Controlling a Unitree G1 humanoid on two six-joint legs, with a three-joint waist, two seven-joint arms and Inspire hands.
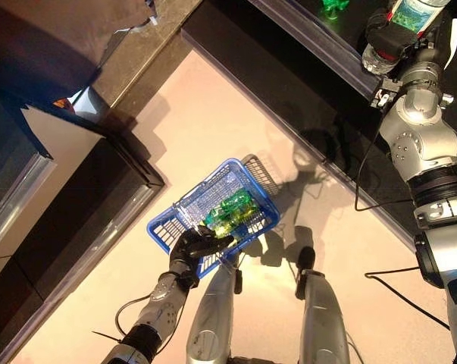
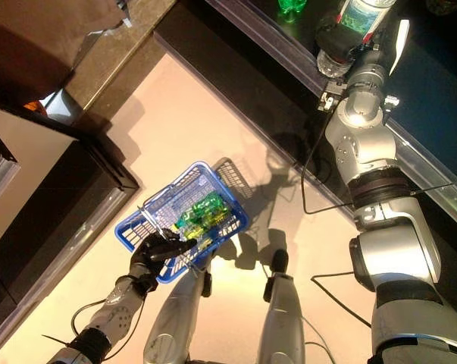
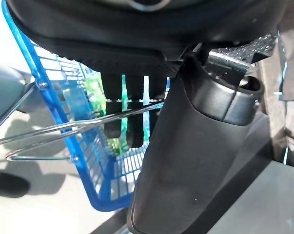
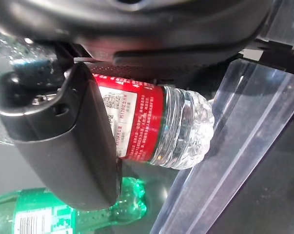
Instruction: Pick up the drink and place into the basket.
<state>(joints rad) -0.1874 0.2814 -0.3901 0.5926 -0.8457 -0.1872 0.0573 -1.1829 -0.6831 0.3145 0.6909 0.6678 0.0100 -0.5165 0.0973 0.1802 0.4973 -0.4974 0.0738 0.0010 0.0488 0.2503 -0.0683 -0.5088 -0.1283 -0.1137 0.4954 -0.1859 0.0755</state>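
Gripping a bottle, right hand fingers curl round it; a slip could drop it short of the basket, whose handle the left hand clasps.

The blue basket is hanging low over the pale floor, and the left hand is curling round its wire handles, so that near rim is being blocked. Green bottles are already filling part of the inside; the mesh toward the far corner is lying bare. Between the basket and the dark shelf the floor is staying open. Up at the shelf, the right hand is gripping a clear bottle just beside the glass edge, with a green bottle standing close by it.
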